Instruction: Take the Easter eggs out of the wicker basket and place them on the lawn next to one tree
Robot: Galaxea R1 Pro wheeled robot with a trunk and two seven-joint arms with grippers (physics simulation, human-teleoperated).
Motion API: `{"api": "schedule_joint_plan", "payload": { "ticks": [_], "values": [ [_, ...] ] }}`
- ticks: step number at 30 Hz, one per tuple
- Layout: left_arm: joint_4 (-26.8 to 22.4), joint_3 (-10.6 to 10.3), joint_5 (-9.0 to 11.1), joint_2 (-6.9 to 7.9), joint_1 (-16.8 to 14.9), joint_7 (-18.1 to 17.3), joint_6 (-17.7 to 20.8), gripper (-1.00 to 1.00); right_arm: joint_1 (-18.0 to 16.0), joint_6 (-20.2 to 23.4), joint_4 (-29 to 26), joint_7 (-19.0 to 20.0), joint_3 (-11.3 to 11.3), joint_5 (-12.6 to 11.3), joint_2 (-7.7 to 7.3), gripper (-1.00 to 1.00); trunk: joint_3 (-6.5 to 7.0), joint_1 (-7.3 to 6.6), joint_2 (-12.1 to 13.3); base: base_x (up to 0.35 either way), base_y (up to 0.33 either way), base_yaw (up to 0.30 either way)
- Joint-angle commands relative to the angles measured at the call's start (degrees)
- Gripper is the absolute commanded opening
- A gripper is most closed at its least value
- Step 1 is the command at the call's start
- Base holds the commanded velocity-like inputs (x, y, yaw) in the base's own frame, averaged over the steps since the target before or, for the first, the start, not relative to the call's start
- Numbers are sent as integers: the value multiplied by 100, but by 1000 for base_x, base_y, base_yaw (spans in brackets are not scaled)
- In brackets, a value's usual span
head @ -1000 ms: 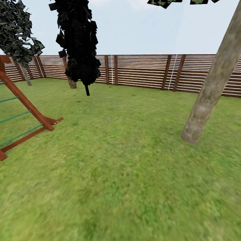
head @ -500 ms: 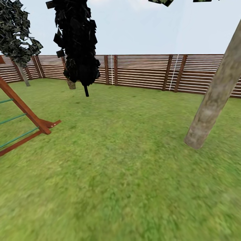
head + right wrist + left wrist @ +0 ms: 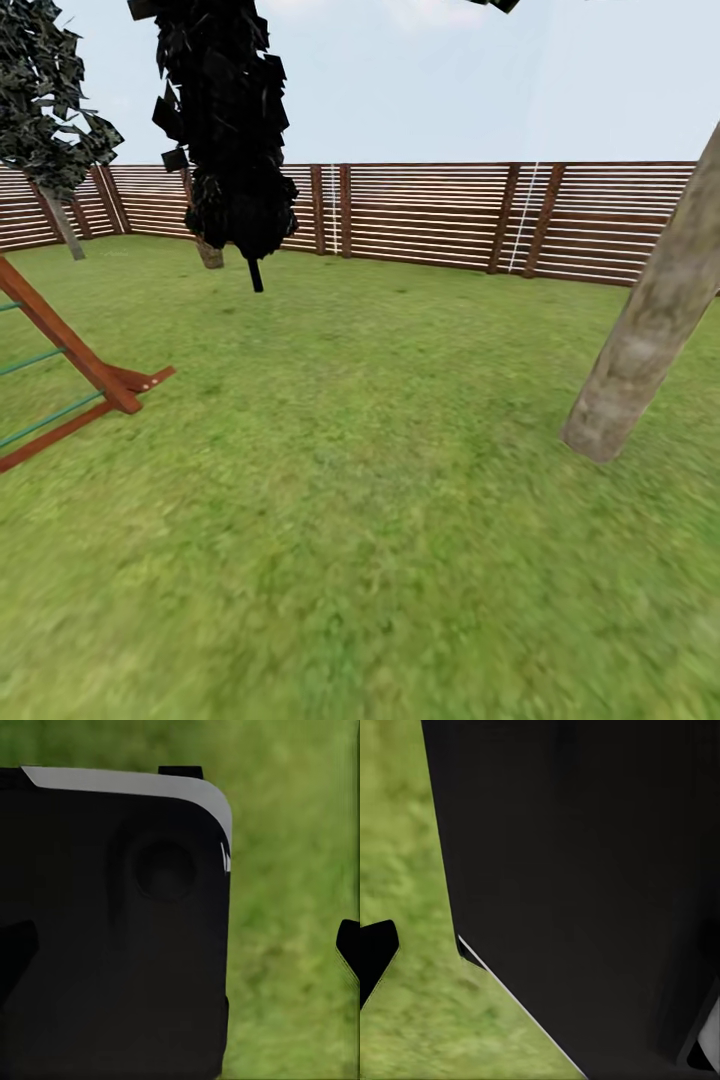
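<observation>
The robot is travelling across the wide green mottled lawn (image 3: 350, 480) of the fenced garden, and neither the eggs nor the wicker basket are appearing in the head view, so their position cannot be stated from here. The thick, smooth pale grey tree trunk (image 3: 650, 330) is leaning up from the grass at the right, near the robot. A thin-stemmed black-leaved tree (image 3: 230, 130) is standing further back at the left, in front of the brown horizontal-slat wooden fence (image 3: 440, 215). A red-brown wooden play frame with green rungs (image 3: 70, 370) is sitting at the left edge. Another dark-leaved tree (image 3: 45, 110) is rising in the far left corner.

In the left wrist view a dark robot body panel (image 3: 585, 885) is blocking most of the frame, with grass beside it. In the right wrist view a black housing with a pale top edge (image 3: 120, 915) is likewise covering the grass. Dark tips are showing at the picture edges, but whether the jaws of either arm are open or closed cannot be told.

Risks, as judged: the basket is out of sight, so the base may be heading away from it and wasting travel. The play frame's foot and the grey trunk are both collision hazards if the base swings wide. With the arms tucked against the body, neither wrist camera is giving warning of obstacles.
</observation>
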Motion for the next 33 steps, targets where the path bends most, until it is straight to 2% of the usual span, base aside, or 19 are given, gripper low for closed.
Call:
{"api": "schedule_joint_plan", "payload": {
  "ticks": [1,33],
  "values": [
    [-12,-2,0,-1,3,0,-2,100,-3,-15,5,-6,7,0,0,100,-4,4,-2,340,0,0],
    [-13,7,25,4,3,0,-2,100,-3,-33,5,-8,4,9,0,100,-4,4,-2,340,0,7]
  ]
}}
